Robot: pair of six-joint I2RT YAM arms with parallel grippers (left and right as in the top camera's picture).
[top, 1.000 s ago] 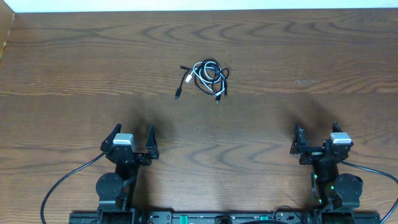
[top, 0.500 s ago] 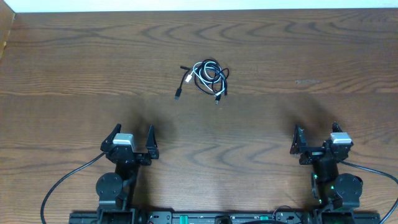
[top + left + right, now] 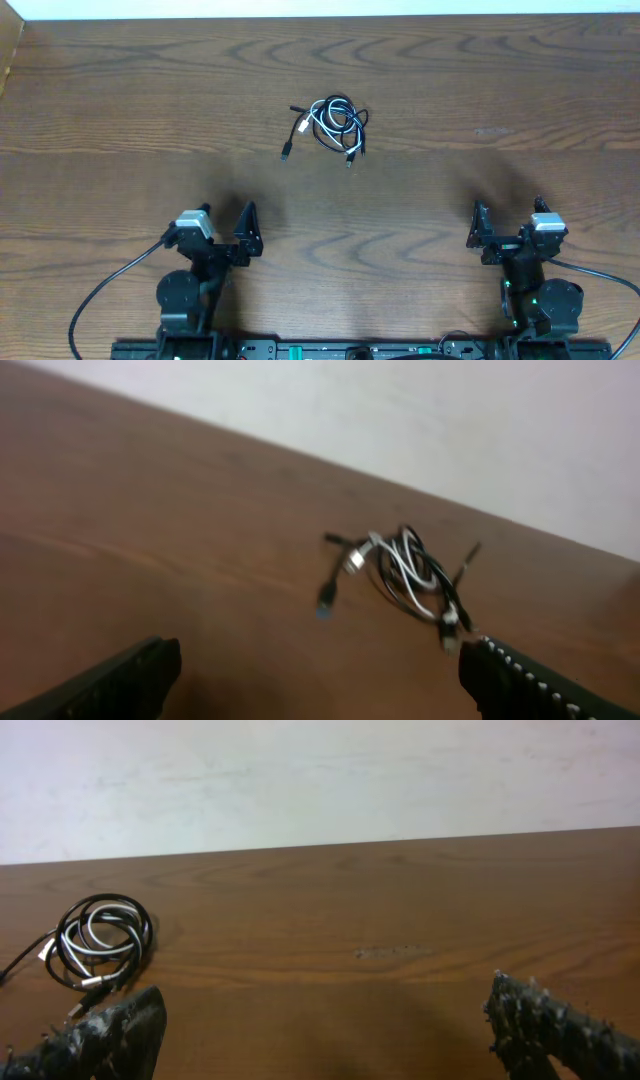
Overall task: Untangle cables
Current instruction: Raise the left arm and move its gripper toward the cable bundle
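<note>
- The cables [image 3: 332,124] lie in one tangled bundle on the bench [image 3: 120,100], toward its far side, well apart from both arms.
- Our left gripper [image 3: 215,232] and right gripper [image 3: 508,228] stand wide and empty; we judge them ready to reach in.

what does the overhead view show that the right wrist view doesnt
Only overhead: the left end effector and a black plug end trailing left of the bundle. Only right wrist: the broad pale wall behind the table. Both: the tangled cables, the wooden table, the open right end effector and a pale scuff.
</note>
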